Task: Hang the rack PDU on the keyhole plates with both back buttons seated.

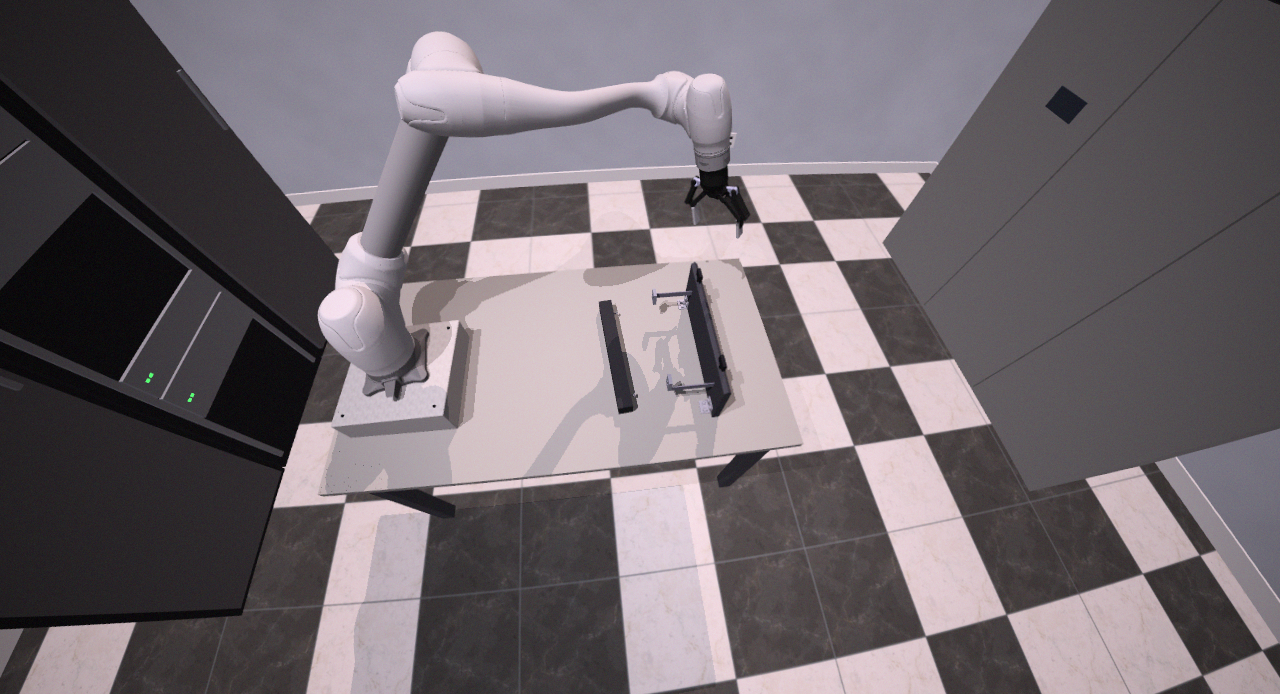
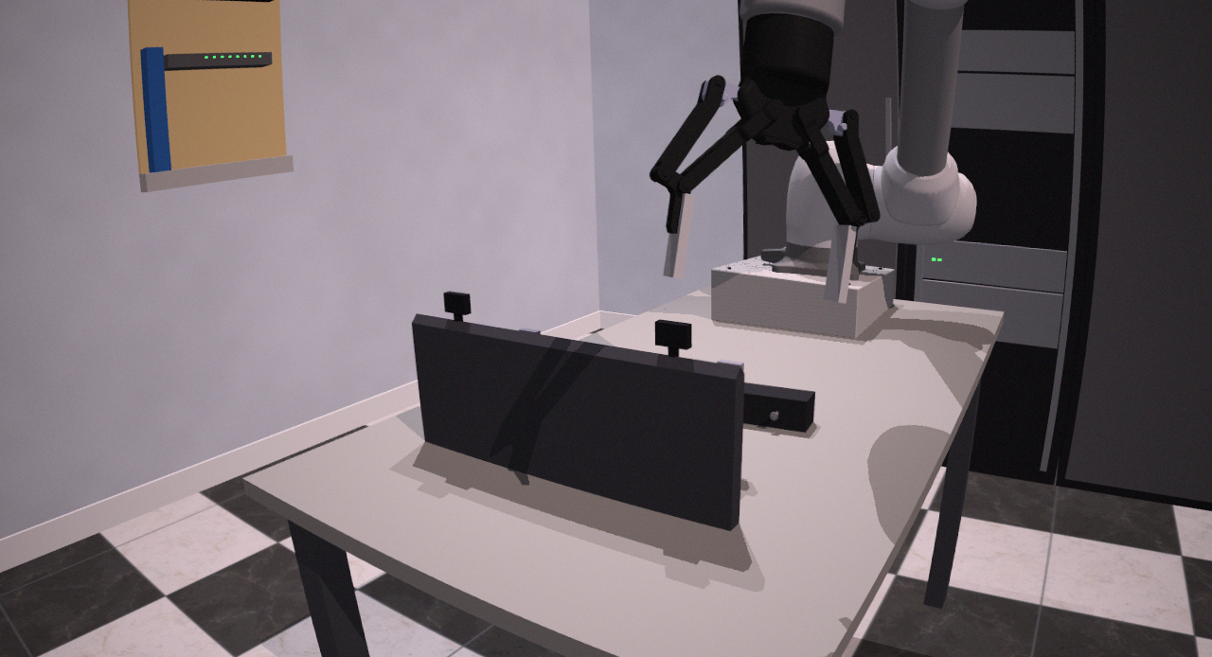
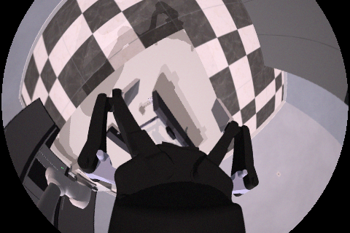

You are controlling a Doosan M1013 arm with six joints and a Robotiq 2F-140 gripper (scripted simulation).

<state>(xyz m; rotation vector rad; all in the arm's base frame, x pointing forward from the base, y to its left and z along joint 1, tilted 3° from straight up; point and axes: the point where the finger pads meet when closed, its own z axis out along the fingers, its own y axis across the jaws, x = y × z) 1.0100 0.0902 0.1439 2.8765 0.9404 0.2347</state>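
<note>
The rack PDU is a long dark bar lying flat on the grey table, parallel to an upright dark panel. Two small grey keyhole fittings stick out of the panel's face towards the PDU. The PDU lies apart from them. From behind the panel, only one end of the PDU shows. My gripper is wide open and empty. It hangs high above the far end of the panel, fingers pointing down. The wrist view shows the panel far below the fingers.
My arm's base sits on a grey block at the table's left end. Dark server racks stand to the left and a grey cabinet to the right. A wall board with devices hangs beyond the table.
</note>
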